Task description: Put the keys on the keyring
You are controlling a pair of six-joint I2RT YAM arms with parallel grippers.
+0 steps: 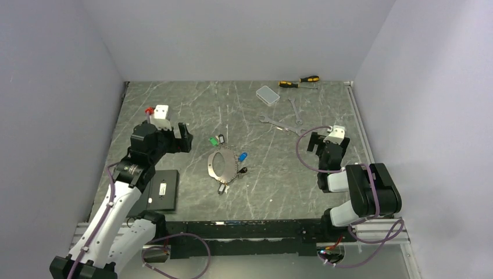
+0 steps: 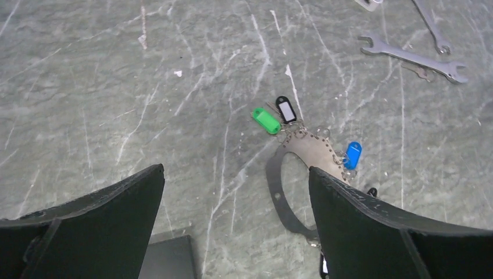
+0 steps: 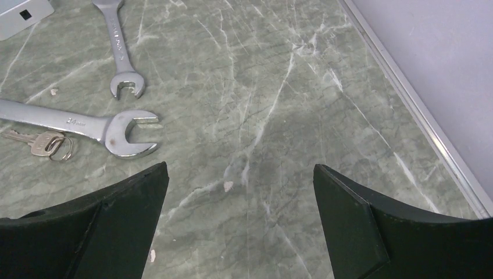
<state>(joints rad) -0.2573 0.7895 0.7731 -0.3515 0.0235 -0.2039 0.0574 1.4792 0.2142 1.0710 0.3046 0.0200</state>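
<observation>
The keyring (image 1: 220, 164) is a silver oval loop lying flat mid-table, also seen in the left wrist view as the keyring (image 2: 307, 146). Keys with a green tag (image 2: 266, 120), a black tag (image 2: 285, 108) and a blue tag (image 2: 352, 154) lie against its rim. One bare silver key (image 3: 40, 142) lies beside the big wrench (image 3: 75, 123). My left gripper (image 1: 187, 138) hangs open left of the ring, with nothing between its fingers (image 2: 125, 200). My right gripper (image 1: 314, 143) is open over bare table right of the wrenches, the right gripper (image 3: 240, 171) holding nothing.
A black box (image 1: 163, 190) lies near the left arm. Two wrenches (image 1: 279, 124) lie at the back right, with a small white case (image 1: 268, 95) and screwdrivers (image 1: 299, 81) behind them. A metal rail (image 3: 418, 116) runs along the table's right edge.
</observation>
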